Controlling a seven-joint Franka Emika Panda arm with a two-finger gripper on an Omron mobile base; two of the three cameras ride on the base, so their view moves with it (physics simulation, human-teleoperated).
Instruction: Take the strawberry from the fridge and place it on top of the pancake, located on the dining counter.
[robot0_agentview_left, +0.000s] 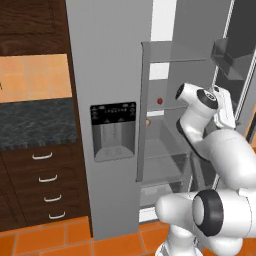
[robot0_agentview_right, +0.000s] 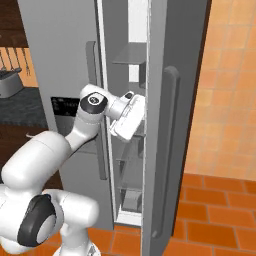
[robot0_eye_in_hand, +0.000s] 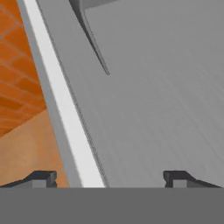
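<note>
1. Right now the fridge (robot0_agentview_left: 110, 65) stands with its right-hand door swung open, grey shelves showing inside, and the white arm is reaching into the gap.
2. The strawberry (robot0_agentview_left: 160, 100) sits on an upper shelf as a tiny red dot, just left of the wrist in the left base view; a small tan lump (robot0_agentview_left: 148, 121) lies one shelf lower, near the door edge.
3. The gripper (robot0_eye_in_hand: 109, 178) is spread wide with nothing between its fingertips; the hand view looks at the plain grey inside of the open fridge door with a white strip and orange tiles off to one side, so it seems aimed away from the fruit.
4. My worry: the hand has to swing toward the strawberry inside a tight space, and the wrist could knock a shelf edge or the open door.
5. The fruit is so small that a slightly off approach might nudge it backward or roll it off the shelf.
6. It could also grab the tan lump by mistake.
</note>
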